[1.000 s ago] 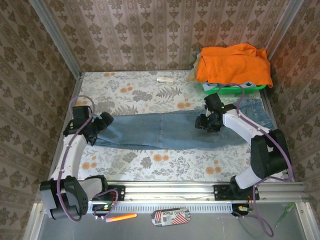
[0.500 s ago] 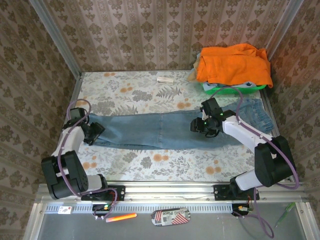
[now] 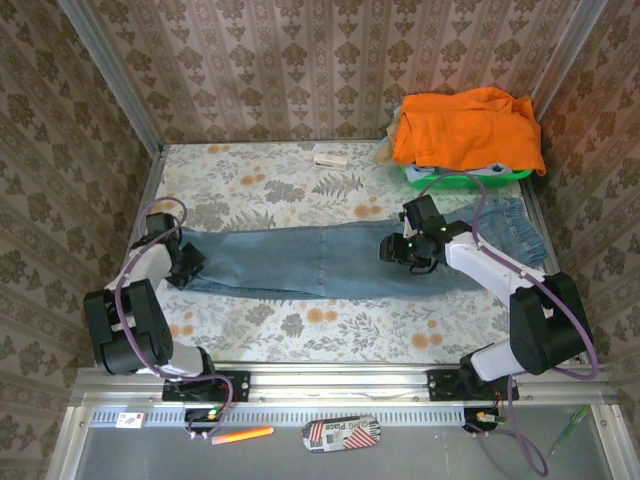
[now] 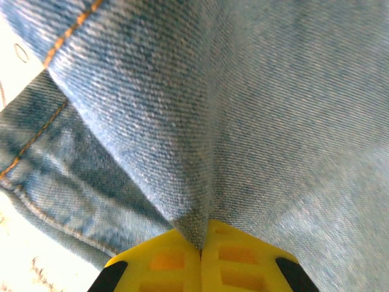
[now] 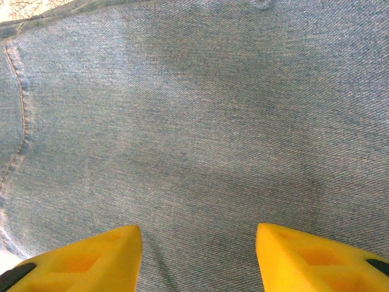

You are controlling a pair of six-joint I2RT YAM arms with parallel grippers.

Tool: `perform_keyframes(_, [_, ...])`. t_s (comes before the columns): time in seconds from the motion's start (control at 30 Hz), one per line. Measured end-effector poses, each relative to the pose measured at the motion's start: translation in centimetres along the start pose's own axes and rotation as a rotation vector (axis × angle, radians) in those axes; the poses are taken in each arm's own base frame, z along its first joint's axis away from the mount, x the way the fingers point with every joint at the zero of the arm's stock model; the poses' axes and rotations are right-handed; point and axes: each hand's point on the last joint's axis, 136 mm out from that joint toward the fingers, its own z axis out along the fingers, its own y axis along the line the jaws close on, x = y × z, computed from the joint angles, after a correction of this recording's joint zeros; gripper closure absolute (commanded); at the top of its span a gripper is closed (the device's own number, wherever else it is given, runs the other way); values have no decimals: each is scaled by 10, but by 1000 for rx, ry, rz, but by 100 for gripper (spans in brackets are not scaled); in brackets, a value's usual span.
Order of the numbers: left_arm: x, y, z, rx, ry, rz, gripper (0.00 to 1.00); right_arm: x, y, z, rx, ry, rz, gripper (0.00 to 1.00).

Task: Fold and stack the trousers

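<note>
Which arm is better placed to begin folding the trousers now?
Left. The left gripper is shut on a pinch of the trousers at their leg end, ready to lift. The right gripper stands open over the denim, gripping nothing.

The left gripper (image 4: 200, 246), at 6 o'clock, has its yellow fingers pressed together on a raised fold of the trousers (image 4: 273, 121). An orange-stitched hem (image 4: 67, 33) runs toward 10 o'clock.

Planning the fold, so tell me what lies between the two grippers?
The trousers themselves: flat denim leg runs from the left gripper to the right gripper, seen in the top view.
</note>
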Motion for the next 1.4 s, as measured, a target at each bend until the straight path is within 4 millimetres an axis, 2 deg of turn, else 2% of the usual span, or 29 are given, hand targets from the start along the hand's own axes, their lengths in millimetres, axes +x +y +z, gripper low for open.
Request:
perform_keyframes(0.13, [5,-11,-41,48,-77,45,100,5,-3,0,2,4,1,46])
perform_keyframes(0.23, [10,-8,-62,66,-108,52,100,4,-1,-1,-5,0,-1,46])
perform_keyframes(0.3, [14,-6,-63,58,-97,55,100,3,0,-1,-10,-5,-2,46])
perform_keyframes(0.37, [17,-3,-56,37,-62,56,100,2,1,-1,-13,-8,-3,46])
perform_keyframes(0.43, [19,-1,-44,3,-14,55,95,1,1,-1,-15,-9,-3,46])
perform_keyframes(0.47, [18,0,-39,-10,3,54,89,1,2,-1,-18,-9,-3,46])
perform_keyframes(0.5, [18,1,-32,-25,21,55,69,1,2,-1,-21,-9,-4,46])
perform_keyframes(0.57, [15,3,-21,-47,50,54,38,2,2,0,-23,-7,-3,46])
perform_keyframes(0.63, [12,3,-13,-56,63,53,1,2,3,0,-25,-6,-3,45])
perform_keyframes(0.7, [11,-1,-14,-54,59,67,0,2,3,0,-26,-5,-3,45])
perform_keyframes(0.77, [6,-7,-23,-43,26,82,0,3,3,-1,-28,-5,-3,45])
perform_keyframes(0.93, [-17,-12,-71,34,-132,53,5,3,4,-1,-32,-4,-4,45])
perform_keyframes(1.0, [-17,-21,-78,58,-156,66,9,3,5,-1,-37,0,-4,46])
perform_keyframes(1.1, [-5,-26,-69,76,-138,65,21,5,14,3,-59,4,-15,46])
perform_keyframes(1.2, [15,-7,-50,45,-94,17,24,16,37,8,-90,33,-66,45])
perform_keyframes(1.23, [21,-1,-46,32,-80,4,23,21,49,11,-105,45,-95,44])
perform_keyframes(1.3, [24,-2,-44,21,-76,9,21,28,68,16,-128,61,-140,44])
perform_keyframes(1.37, [23,-17,-50,18,-93,63,16,36,81,23,-146,82,-173,44])
perform_keyframes(1.4, [20,-29,-56,11,-113,101,10,39,84,27,-148,91,-182,44])
